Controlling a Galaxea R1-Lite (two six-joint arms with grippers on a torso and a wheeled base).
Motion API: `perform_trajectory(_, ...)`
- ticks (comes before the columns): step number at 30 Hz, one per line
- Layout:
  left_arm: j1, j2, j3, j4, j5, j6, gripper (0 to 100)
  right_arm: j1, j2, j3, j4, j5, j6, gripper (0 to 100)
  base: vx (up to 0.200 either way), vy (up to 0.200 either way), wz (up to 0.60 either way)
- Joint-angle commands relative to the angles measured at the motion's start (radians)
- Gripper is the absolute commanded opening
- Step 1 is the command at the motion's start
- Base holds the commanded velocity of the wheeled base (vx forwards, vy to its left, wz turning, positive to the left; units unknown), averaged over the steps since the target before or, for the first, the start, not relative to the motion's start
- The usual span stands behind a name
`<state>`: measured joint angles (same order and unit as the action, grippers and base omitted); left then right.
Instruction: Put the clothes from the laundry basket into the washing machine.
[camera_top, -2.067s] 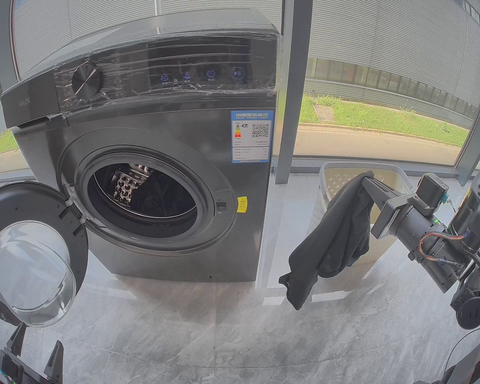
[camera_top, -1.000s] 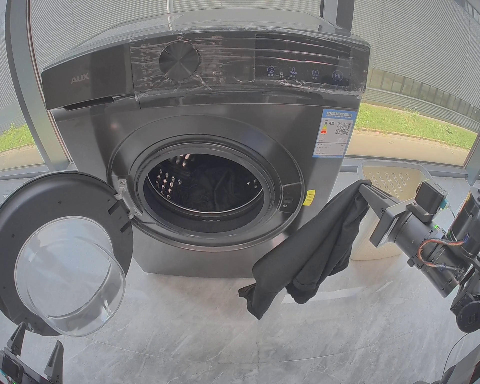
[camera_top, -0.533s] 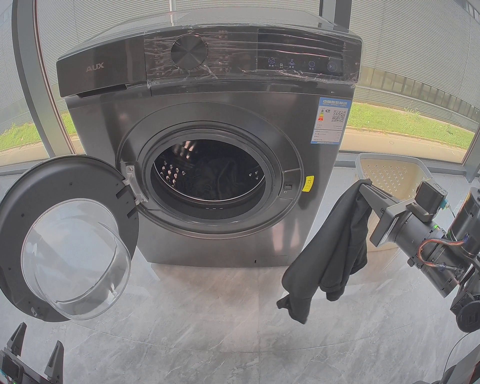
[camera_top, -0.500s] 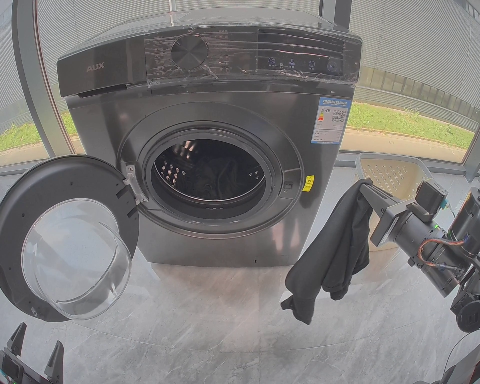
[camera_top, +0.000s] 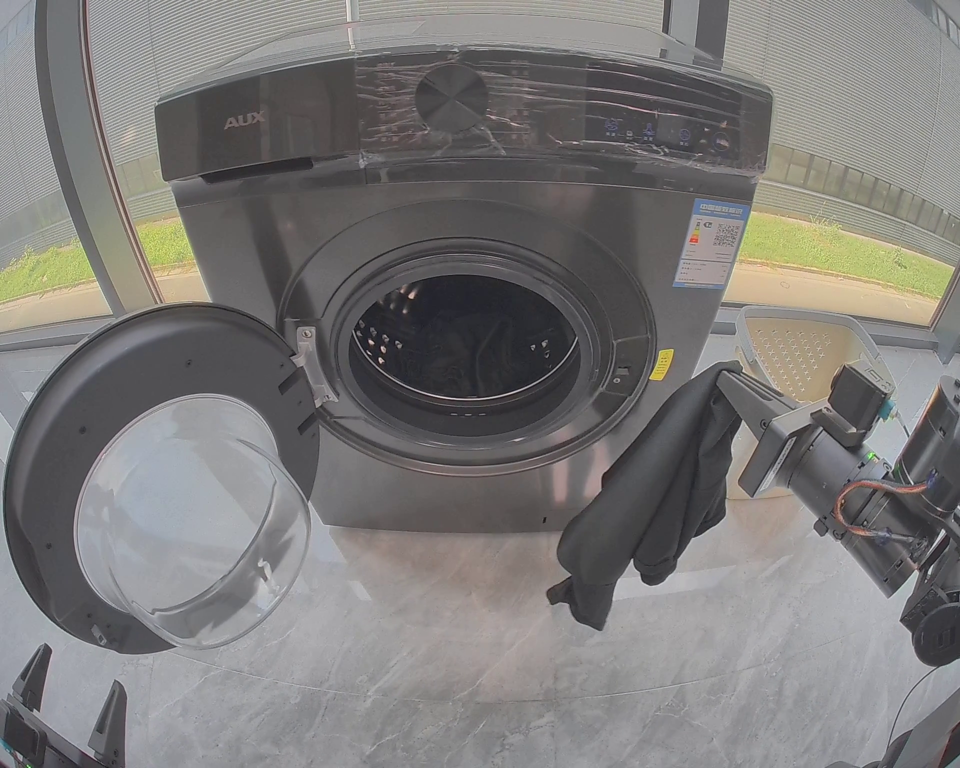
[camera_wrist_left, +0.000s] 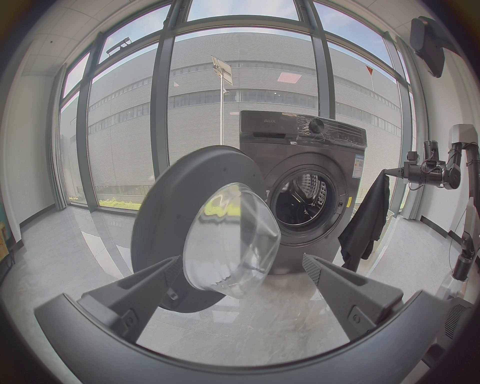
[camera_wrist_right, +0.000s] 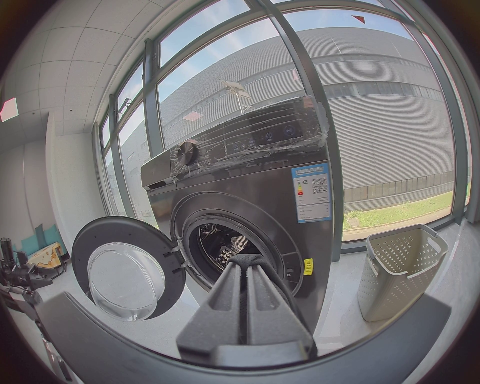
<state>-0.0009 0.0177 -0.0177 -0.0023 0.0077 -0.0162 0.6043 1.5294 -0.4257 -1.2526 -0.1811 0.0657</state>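
A grey washing machine (camera_top: 470, 200) stands ahead with its round door (camera_top: 160, 480) swung open to the left. Dark clothes lie inside the drum (camera_top: 465, 340). My right gripper (camera_top: 728, 385) is shut on a dark garment (camera_top: 650, 490) that hangs down over the floor, right of the drum opening and in front of the laundry basket (camera_top: 805, 350). In the right wrist view the closed fingers (camera_wrist_right: 247, 295) pinch the garment (camera_wrist_right: 250, 261). My left gripper (camera_wrist_left: 240, 280) is open and low, in front of the door (camera_wrist_left: 200, 225), holding nothing; its fingertips (camera_top: 110, 710) show at the head view's bottom left corner.
The cream perforated basket (camera_wrist_right: 405, 270) stands on the floor right of the machine, by the window. Grey marble floor (camera_top: 450, 620) lies open in front of the machine. A window pillar (camera_top: 65, 150) rises behind the machine's left side.
The head camera has swung so the machine now sits more centred and to the right in the picture. The hanging garment sways slightly under the right gripper. Both grippers have moved along with the camera.
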Motion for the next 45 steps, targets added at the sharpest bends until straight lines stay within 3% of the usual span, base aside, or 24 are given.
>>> perform_trajectory(1,0.002,-0.018,0.016,-0.001,0.000,0.015,100,0.000,0.002,-0.011,0.007,0.002,0.000,0,0.000,0.000,0.00)
perform_trajectory(3,0.002,-0.018,0.016,-0.001,-0.005,0.038,100,0.002,0.009,-0.016,0.005,0.015,-0.001,0,0.000,0.000,0.00)
perform_trajectory(16,0.001,-0.018,0.016,-0.001,-0.009,0.027,100,0.034,0.031,-0.031,-0.004,0.022,0.002,0,0.000,0.000,0.00)
perform_trajectory(18,0.002,-0.018,0.016,-0.005,-0.011,0.044,100,0.066,0.043,-0.038,-0.005,0.022,0.012,0,0.000,0.000,0.00)
perform_trajectory(20,0.004,-0.015,-0.018,-0.024,-0.034,0.027,100,0.092,0.045,-0.059,-0.004,0.020,0.014,0,0.000,0.000,0.00)
perform_trajectory(23,0.016,0.074,-0.185,-0.065,-0.133,0.015,100,0.118,0.057,-0.111,-0.005,0.020,0.014,0,0.000,0.000,0.00)
perform_trajectory(24,0.016,0.087,-0.191,-0.067,-0.146,0.016,100,0.120,0.060,-0.119,-0.005,0.020,0.014,0,0.000,0.000,0.00)
perform_trajectory(27,-0.001,0.281,-0.200,-0.076,-0.348,0.036,100,0.141,0.103,-0.197,-0.005,0.020,0.014,0,0.000,0.000,0.00)
perform_trajectory(29,0.002,0.369,-0.194,-0.082,-0.411,0.042,100,0.140,0.118,-0.211,-0.005,0.020,0.016,0,0.000,0.000,0.00)
perform_trajectory(30,0.002,0.467,-0.188,-0.116,-0.456,0.058,100,0.140,0.132,-0.222,-0.005,0.022,0.016,0,0.000,0.000,0.00)
perform_trajectory(31,-0.004,0.528,-0.183,-0.157,-0.466,0.073,100,0.140,0.141,-0.225,-0.004,0.022,0.016,0,0.000,0.000,0.00)
perform_trajectory(32,-0.011,0.613,-0.179,-0.229,-0.472,0.093,100,0.137,0.153,-0.232,-0.002,0.022,0.017,0,0.000,0.000,0.00)
perform_trajectory(33,-0.011,0.613,-0.179,-0.229,-0.472,0.093,100,0.137,0.153,-0.232,-0.002,0.022,0.017,0,0.000,0.000,0.00)
perform_trajectory(34,-0.039,0.752,-0.179,-0.364,-0.477,0.111,100,0.132,0.173,-0.252,0.002,0.025,0.019,0,0.000,0.000,0.00)
perform_trajectory(38,-0.180,1.001,-0.188,-0.601,-0.463,0.102,100,0.123,0.206,-0.300,0.016,0.035,0.019,0,0.000,0.000,0.00)
perform_trajectory(43,-0.350,1.219,-0.186,-0.732,-0.417,0.093,100,0.124,0.239,-0.347,0.024,0.035,0.019,0,0.000,0.000,0.00)
perform_trajectory(45,-0.372,1.257,-0.188,-0.755,-0.410,0.090,100,0.124,0.242,-0.354,0.024,0.035,0.019,0,0.000,0.000,0.00)
